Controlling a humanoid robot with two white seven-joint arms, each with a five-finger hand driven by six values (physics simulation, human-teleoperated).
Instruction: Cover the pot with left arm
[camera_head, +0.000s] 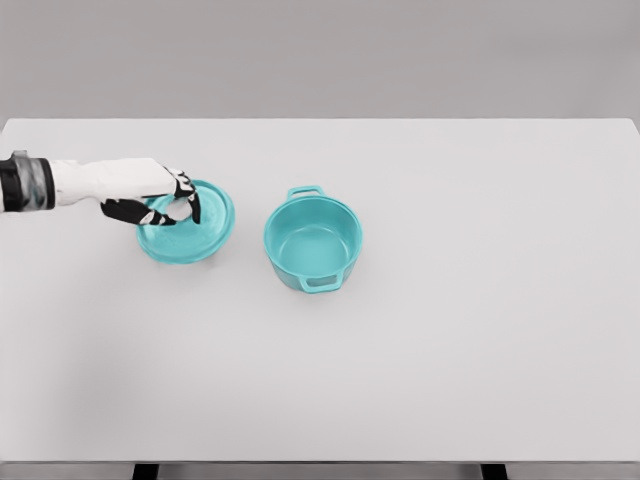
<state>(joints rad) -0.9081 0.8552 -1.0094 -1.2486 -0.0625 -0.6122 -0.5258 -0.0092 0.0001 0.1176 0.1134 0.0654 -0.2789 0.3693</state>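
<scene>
A teal pot (313, 241) with two side handles stands uncovered near the middle of the white table (480, 330), its inside bare. Its teal lid (200, 232) is held tilted just off the table a short way to the pot's left. My left hand (172, 204) comes in from the left edge and sits over the lid's centre, fingers curled around the knob, which they mostly hide. The lid is lifted slightly off the table surface. The right arm does not show.
</scene>
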